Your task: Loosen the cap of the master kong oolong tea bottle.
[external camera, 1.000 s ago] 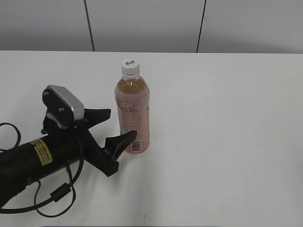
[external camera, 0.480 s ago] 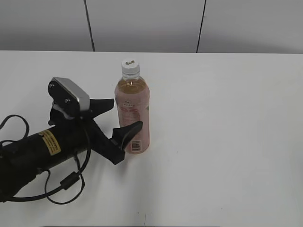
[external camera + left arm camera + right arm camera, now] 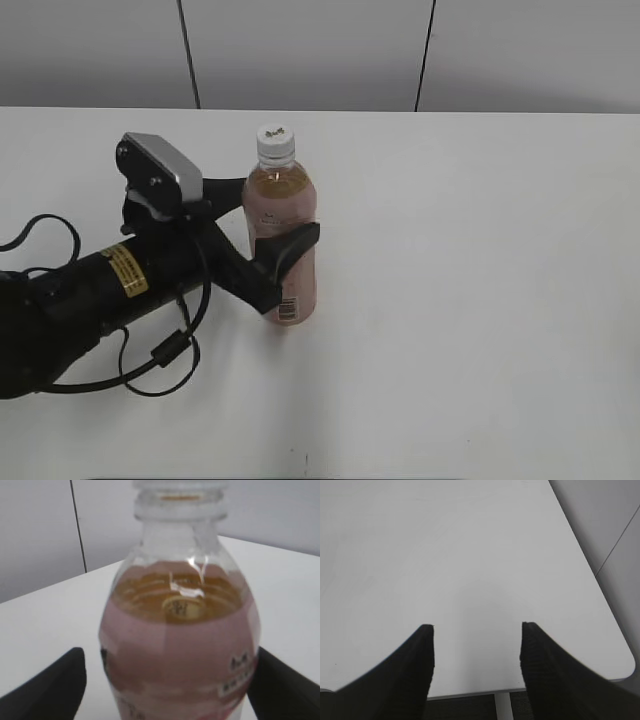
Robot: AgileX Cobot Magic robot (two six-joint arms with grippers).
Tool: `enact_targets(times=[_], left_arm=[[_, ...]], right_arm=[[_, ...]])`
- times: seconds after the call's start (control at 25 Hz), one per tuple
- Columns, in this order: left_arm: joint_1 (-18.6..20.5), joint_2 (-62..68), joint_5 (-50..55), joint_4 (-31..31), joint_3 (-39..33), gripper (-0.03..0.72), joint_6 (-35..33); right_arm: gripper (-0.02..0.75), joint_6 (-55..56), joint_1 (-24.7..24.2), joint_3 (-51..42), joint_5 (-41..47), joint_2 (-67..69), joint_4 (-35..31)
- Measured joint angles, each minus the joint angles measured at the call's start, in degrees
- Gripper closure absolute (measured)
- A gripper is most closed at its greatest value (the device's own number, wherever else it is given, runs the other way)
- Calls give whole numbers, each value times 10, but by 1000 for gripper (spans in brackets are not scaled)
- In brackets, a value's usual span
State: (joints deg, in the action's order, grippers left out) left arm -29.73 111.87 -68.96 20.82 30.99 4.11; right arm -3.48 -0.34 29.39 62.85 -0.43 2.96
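Left end effector advanced, now straddling bottle

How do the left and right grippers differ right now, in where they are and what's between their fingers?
The left gripper has the bottle between its fingers at label height; the right gripper has only bare table under it. The left shows in the exterior view; the right is out of that view. Both are open, with black fingers.

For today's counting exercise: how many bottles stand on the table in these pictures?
1. The oolong tea bottle stands upright left of the table's middle, white cap on, between the fingers of the open left gripper. Nothing suggests another is hidden.
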Motion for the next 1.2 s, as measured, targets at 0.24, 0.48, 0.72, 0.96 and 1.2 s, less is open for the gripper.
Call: enact_targets(times=[0.24,0.48,0.72,0.96,1.2], left_arm=[[0,0,0,3,27,100,6],[0,11,-2,5,33,112,6],[-1,12,-2,12,33,231,7],[-1,12,-2,24,33,231,7],[0,12,-3,47,33,231,6]], right_arm=[[318,0,0,0,0,0,0],[318,0,0,0,0,0,0],[318,0,0,0,0,0,0],[318,0,0,0,0,0,0],[318,0,0,0,0,0,0]])
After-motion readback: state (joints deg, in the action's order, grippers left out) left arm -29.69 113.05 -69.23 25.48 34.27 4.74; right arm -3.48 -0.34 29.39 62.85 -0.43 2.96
